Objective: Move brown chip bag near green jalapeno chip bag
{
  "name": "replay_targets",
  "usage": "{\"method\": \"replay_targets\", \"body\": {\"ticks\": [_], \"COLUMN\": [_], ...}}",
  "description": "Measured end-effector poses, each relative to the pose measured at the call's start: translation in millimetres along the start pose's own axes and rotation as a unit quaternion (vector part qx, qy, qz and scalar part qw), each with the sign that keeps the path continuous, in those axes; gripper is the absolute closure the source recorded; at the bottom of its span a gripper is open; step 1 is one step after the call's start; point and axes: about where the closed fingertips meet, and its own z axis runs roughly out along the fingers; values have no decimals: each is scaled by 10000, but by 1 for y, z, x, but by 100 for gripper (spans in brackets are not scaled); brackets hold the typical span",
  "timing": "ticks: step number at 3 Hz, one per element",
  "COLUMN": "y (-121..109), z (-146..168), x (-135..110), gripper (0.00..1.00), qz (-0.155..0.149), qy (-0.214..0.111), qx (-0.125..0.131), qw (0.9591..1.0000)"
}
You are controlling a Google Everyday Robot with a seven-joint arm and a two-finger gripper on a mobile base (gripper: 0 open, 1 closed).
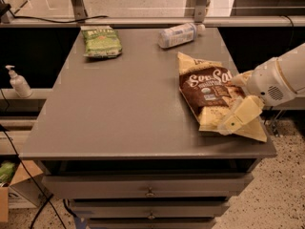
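Well, gripper [237, 100] spread wide over brown chip bag [209, 87], maybe touching; green jalapeno chip bag [101, 42] well apart; move not begun.

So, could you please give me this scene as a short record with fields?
surface: grey table with drawers
brown chip bag: flat, right side of table
green jalapeno chip bag: back left, far from the brown one
plastic bottle: on its side, back edge
end effector: over the brown chip bag's lower right end
task state: bags apart, move not done
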Motion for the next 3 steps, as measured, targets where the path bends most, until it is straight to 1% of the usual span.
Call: {"method": "replay_targets", "body": {"ticks": [1, 2, 3], "y": [1, 3, 4], "z": [16, 18, 9], "x": [-3, -16, -42], "gripper": [17, 41, 64], "qz": [62, -25, -294], "qy": [-134, -279, -474], "qx": [-100, -142, -111], "qw": [9998, 9995, 9984]}}
